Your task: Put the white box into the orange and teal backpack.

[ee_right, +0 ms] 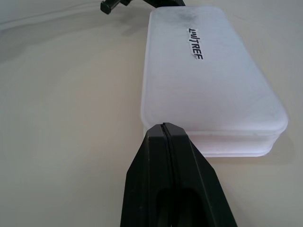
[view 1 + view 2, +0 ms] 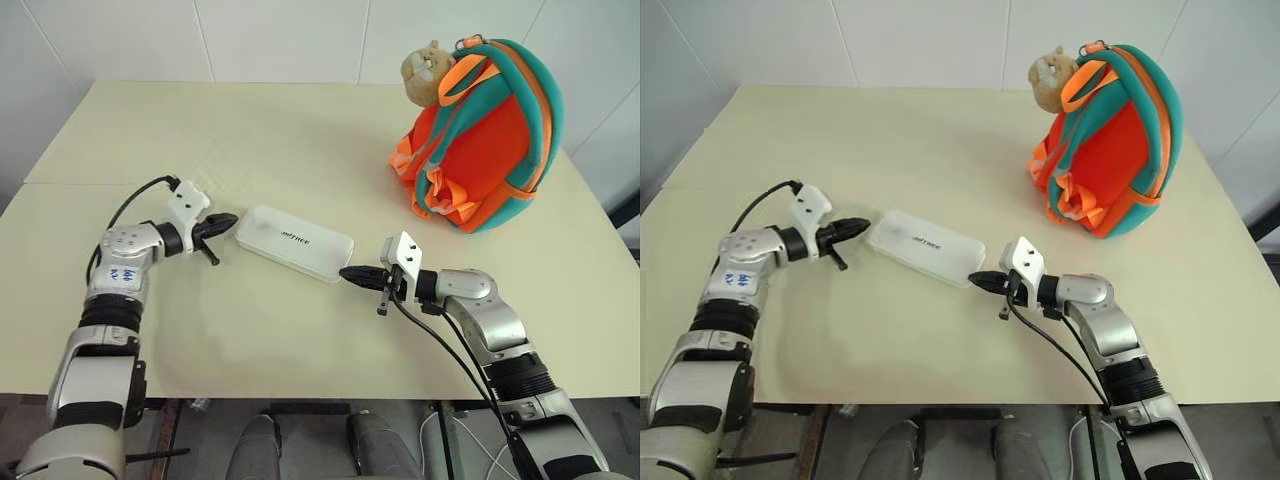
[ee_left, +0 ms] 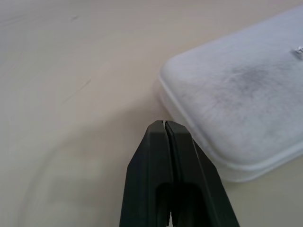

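White box lies flat on the cream table, lettering up, slanted across the near middle, one short end toward each arm. Left gripper sits at the box's left end, fingers pressed together with nothing between them; the tip is just beside the end wall, and from the left wrist view it stands a little off the corner, so contact cannot be confirmed. Right gripper mirrors it at the box's right end, likewise closed on nothing, its tip at or against the near corner; the right wrist view shows the pinched fingers low, at the level of the box's side wall rather than over its lid. Judgement: both tools are closed on purpose, used as blunt pushers, to squeeze the box lengthwise between two points, since it looks too wide and flat for either to pinch alone. Both point nearly level, which suits pressing on the end walls. Backpack, orange with teal trim, stands upright at the far right of the table, well apart from the box, a plush animal head at its top. Whether its opening is unzipped cannot be told. Nothing is lifted yet; the box rests fully on the table. Risk, as judged: smooth rounded ends may slip out sideways if the two tips are not squarely opposed.
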Action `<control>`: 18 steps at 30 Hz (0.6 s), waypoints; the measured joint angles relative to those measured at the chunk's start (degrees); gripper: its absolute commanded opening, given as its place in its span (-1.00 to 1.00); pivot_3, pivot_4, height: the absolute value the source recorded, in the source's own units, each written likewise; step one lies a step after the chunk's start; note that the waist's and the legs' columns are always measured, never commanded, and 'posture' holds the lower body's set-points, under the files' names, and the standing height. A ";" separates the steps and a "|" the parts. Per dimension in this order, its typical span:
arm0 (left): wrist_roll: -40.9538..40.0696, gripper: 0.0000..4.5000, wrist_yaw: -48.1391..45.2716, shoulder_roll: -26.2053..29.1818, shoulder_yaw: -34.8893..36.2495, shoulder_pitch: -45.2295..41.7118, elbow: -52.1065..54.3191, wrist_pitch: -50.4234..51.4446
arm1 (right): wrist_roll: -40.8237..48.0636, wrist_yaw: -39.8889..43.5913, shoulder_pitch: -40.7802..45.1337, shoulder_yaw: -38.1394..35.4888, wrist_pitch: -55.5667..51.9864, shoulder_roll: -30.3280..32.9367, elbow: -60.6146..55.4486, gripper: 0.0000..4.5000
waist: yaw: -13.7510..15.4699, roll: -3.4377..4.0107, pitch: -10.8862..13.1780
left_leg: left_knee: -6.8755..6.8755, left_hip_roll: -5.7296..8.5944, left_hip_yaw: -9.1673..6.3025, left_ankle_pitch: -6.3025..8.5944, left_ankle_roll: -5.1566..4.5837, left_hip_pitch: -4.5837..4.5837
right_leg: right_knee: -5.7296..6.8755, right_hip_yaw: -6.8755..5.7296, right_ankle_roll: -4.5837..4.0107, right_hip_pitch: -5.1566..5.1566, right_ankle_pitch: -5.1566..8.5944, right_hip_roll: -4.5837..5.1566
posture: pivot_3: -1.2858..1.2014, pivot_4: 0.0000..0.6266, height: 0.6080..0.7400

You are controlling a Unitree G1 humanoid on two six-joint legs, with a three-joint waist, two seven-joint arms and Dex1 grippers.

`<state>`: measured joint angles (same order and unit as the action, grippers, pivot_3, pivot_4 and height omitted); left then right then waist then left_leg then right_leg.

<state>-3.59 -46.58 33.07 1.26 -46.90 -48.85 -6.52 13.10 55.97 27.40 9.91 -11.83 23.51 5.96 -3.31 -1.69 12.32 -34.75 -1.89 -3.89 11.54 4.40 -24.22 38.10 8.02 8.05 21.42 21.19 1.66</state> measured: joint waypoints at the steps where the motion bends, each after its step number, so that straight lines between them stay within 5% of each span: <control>1: 0.09 -0.98 0.21 -0.25 0.00 -0.01 -0.61 -0.31 | 0.03 -0.03 -0.23 -0.08 0.01 0.00 -0.14 -1.00 | 0.00 -0.01 -0.01 | 0.00 0.00 0.00 0.00 0.00 0.01 | 0.00 0.00 0.00 -0.01 0.00 0.00 | 0.03 -0.52 1.00; 18: 0.12 -0.98 -1.58 0.37 0.04 3.86 2.53 0.11 | 1.72 1.77 -1.78 -2.16 -3.15 3.80 -0.23 -1.00 | 0.10 -0.02 -0.01 | -0.15 0.01 -0.01 0.00 0.00 0.00 | 0.00 0.00 0.05 -0.08 -0.03 0.00 | 0.03 -0.52 1.00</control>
<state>-3.47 -48.16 33.44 1.30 -43.04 -46.32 -6.42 14.81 57.74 25.62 7.74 -14.98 27.31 5.73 -3.20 -1.71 12.31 -34.90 -1.88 -3.90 11.55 4.40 -24.22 38.11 8.02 8.10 21.34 21.17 1.66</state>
